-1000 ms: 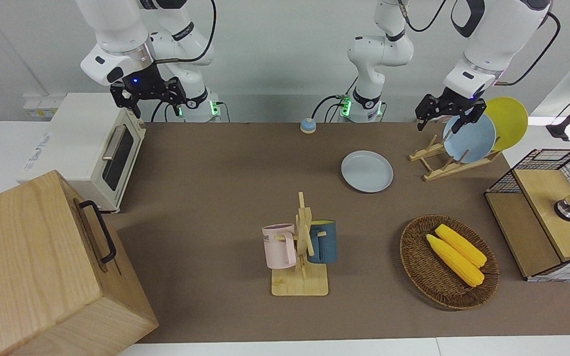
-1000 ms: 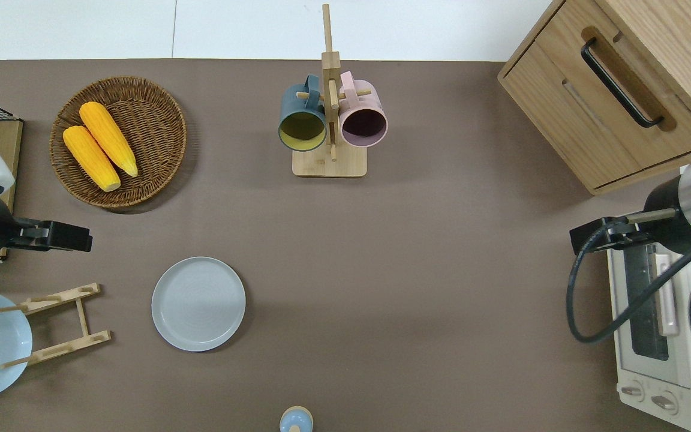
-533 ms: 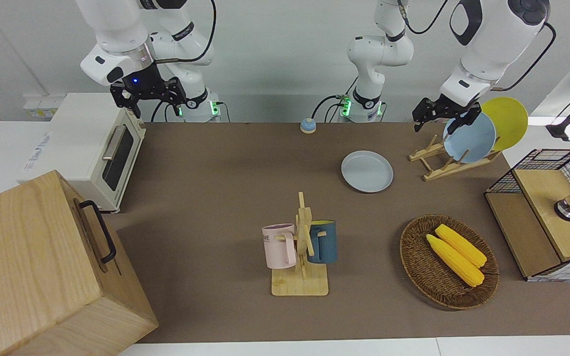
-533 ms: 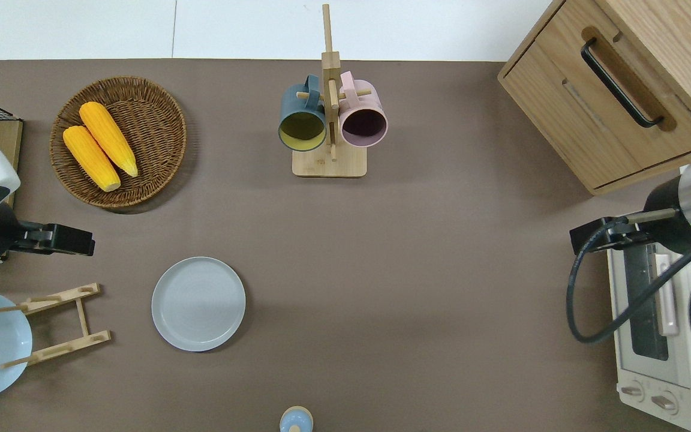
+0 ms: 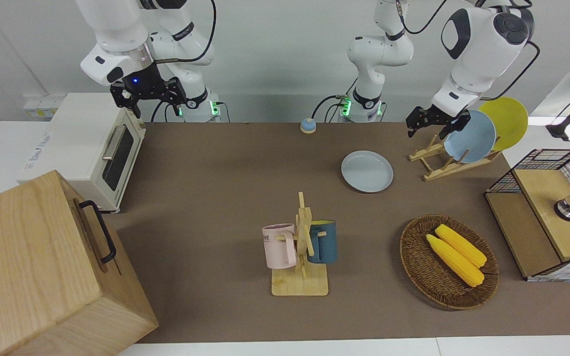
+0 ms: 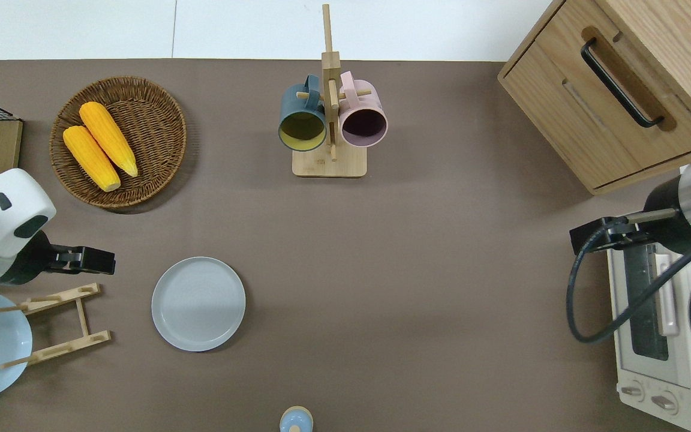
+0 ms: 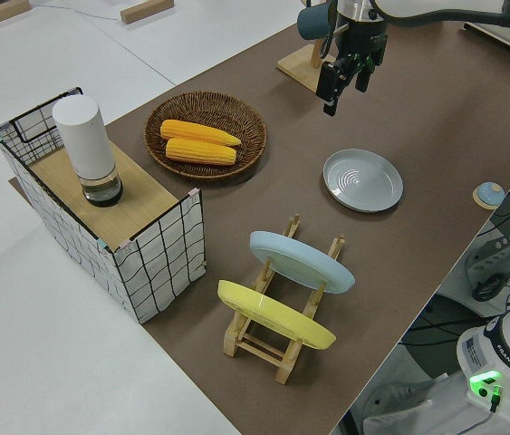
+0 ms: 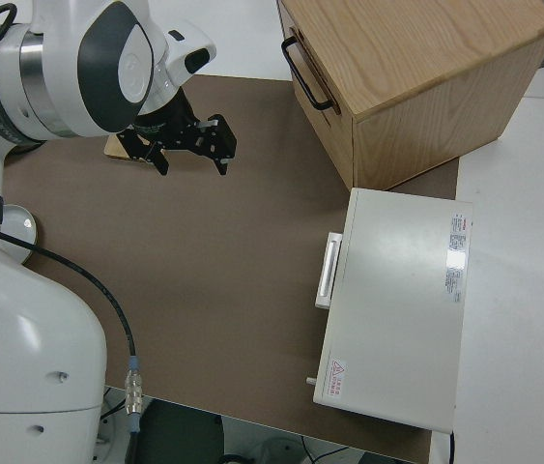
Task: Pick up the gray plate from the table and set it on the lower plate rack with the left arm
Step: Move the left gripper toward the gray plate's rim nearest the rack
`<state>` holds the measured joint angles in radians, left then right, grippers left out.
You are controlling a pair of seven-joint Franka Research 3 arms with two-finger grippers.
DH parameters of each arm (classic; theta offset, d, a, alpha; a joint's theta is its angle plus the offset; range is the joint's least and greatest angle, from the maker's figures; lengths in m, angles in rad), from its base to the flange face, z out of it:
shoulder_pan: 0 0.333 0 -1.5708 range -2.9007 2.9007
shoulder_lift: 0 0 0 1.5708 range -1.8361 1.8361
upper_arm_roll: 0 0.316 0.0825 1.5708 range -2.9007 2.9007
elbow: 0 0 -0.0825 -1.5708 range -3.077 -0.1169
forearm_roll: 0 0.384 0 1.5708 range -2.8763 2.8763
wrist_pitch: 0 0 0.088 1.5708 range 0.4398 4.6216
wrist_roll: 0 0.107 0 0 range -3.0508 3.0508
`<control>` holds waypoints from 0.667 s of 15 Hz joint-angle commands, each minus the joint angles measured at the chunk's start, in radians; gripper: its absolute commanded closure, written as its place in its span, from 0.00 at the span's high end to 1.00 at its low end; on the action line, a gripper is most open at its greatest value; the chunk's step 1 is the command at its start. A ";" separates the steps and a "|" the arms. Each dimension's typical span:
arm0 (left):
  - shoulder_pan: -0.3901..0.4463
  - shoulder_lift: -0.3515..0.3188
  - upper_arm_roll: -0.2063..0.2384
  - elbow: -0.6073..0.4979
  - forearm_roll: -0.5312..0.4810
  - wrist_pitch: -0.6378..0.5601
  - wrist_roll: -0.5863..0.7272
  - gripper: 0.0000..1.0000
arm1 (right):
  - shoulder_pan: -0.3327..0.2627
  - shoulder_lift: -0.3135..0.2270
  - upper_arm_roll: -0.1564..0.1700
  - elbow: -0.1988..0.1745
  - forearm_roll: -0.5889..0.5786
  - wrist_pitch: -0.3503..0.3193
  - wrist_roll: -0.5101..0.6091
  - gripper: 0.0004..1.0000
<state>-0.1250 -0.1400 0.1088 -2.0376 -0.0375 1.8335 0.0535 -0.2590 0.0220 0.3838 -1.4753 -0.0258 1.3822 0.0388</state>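
The gray plate (image 6: 198, 303) lies flat on the table beside the rack (image 6: 57, 324), waiting to be picked up; the left gripper (image 6: 96, 260) hangs empty and open over bare table near it; the right arm is parked.

The gray plate (image 6: 198, 303) lies flat on the table (image 6: 417, 288) beside the lower plate rack (image 6: 63, 324).

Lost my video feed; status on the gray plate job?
Left gripper open, empty, in the air beside the rack. Right arm parked. Gray plate flat on the table, untouched. Nothing between gripper and plate.
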 commanded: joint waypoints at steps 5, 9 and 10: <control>-0.016 -0.088 -0.004 -0.280 0.076 0.239 -0.121 0.99 | -0.023 -0.002 0.021 0.006 -0.006 -0.011 0.012 0.98; -0.013 -0.105 -0.003 -0.412 0.076 0.372 -0.132 0.99 | -0.023 -0.002 0.021 0.007 -0.006 -0.011 0.012 0.98; -0.013 -0.104 -0.003 -0.438 0.076 0.401 -0.132 0.99 | -0.023 -0.002 0.021 0.006 -0.006 -0.011 0.012 0.98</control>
<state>-0.1269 -0.1934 0.1006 -2.3587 0.0122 2.1374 -0.0473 -0.2590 0.0220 0.3838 -1.4753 -0.0258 1.3822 0.0388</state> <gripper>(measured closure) 0.004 0.013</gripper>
